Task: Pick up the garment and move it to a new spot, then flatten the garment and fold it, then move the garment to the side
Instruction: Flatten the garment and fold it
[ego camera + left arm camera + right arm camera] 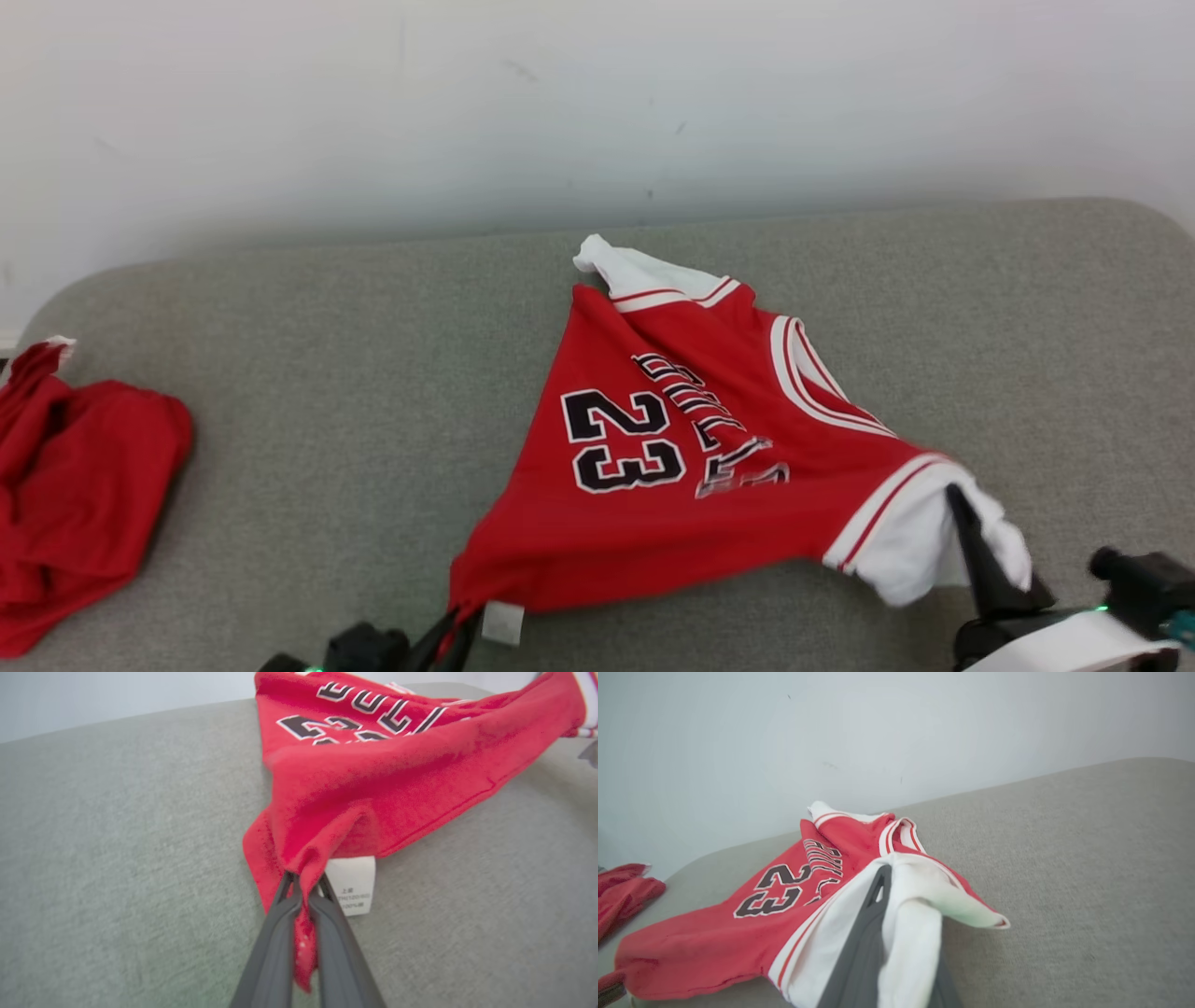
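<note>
The garment (681, 439) is a red jersey with white sleeves and the number 23, spread across the grey padded surface (355, 373). My left gripper (457, 627) is shut on its red hem corner beside a white care label (355, 890); in the left wrist view the garment (373, 784) bunches between the dark fingers (280, 924). My right gripper (966, 527) is shut on the white sleeve at the lower right. In the right wrist view the white sleeve cloth (915, 914) wraps over one finger (868, 933), and the garment (738, 924) stretches away to the left.
A second crumpled red cloth (75, 485) lies at the left edge of the surface, seen too as a red cloth (621, 891) in the right wrist view. A pale wall (560, 112) rises behind. Bare grey padding lies left and right of the jersey.
</note>
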Robot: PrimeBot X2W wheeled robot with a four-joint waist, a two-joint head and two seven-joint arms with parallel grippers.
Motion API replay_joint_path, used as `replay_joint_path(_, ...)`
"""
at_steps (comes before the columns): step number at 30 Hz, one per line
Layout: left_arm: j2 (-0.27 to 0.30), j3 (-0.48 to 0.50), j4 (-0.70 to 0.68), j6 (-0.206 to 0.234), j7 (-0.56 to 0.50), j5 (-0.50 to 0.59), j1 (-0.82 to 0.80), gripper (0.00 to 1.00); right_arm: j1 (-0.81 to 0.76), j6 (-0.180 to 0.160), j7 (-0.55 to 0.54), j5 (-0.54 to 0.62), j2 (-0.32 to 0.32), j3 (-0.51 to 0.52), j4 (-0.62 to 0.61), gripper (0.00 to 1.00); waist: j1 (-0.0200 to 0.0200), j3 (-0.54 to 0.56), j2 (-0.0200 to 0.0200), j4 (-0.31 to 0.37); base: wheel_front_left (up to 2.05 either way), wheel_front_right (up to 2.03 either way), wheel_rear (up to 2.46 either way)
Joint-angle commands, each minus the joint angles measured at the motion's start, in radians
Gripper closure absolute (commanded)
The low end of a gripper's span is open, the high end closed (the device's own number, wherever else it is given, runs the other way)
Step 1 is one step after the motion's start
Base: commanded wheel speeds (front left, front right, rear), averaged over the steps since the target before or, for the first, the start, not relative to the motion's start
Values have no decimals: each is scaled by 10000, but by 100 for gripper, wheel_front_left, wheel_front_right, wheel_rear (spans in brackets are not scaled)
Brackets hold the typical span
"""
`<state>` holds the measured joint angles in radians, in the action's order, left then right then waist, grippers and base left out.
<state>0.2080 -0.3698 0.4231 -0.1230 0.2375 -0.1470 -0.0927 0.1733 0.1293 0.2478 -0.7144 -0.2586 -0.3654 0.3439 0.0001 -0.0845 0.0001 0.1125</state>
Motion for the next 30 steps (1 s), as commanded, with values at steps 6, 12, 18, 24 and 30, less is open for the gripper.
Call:
replay_joint_path(6, 628, 155, -3370, -73, -1652, -1719, 328, 100, -506, 21, -203, -1321, -949, 836, -2762, 100, -1, 535, -1, -84, 0, 0, 0)
replay_joint_path(12, 1906, -67, -7625, -80, -4142, -4172, -24, 100, -756, 21, -989, -1881, -1687, 2041, -5375, 100, -1, 901, -1, -81, 0, 0, 0)
replay_joint_path(18, 2900, 762, -10317, 63, -6227, -6169, -1258, 100, -492, 21, -2141, -1719, -1985, 3630, -7549, 100, -1, 974, -1, 16, 0, 0, 0)
replay_joint_path(24, 3203, 1385, -11083, 681, -7856, -7629, -2898, 100, 430, 21, -3850, -1927, -1802, 5022, -9115, 100, -1, 884, -1, 196, 0, 0, 0)
replay_joint_path(30, 3450, 1705, -10773, 1011, -8750, -8084, -4452, 100, 1864, 21, -5650, -1964, -1508, 5905, -9337, 100, -1, 363, -1, 252, 0, 0, 0)
